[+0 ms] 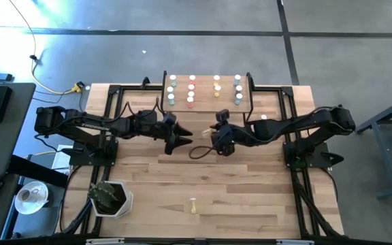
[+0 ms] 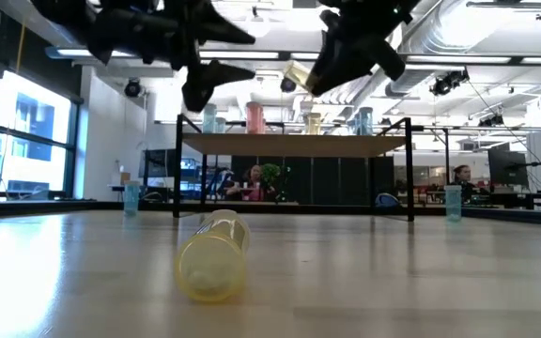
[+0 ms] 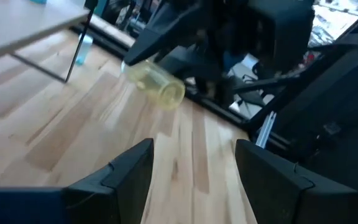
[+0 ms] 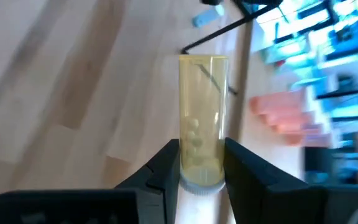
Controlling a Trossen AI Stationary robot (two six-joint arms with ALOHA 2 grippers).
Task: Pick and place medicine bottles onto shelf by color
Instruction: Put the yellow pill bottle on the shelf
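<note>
Right jaws (image 4: pixel 201 163) pinch yellow bottle (image 4: pixel 202 118) above bench; left jaws (image 3: pixel 191 168) spread, empty. Shelf (image 1: pixel 208 103) mostly stocked; another yellow bottle (image 2: pixel 214 255) lies on bench, unplaced.

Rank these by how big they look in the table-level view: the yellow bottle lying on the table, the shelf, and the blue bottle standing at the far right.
1. The shelf, widest by far.
2. The yellow bottle lying on the table; it is nearest the camera, so it looks inflated.
3. The blue bottle at far right, smallest.
</note>
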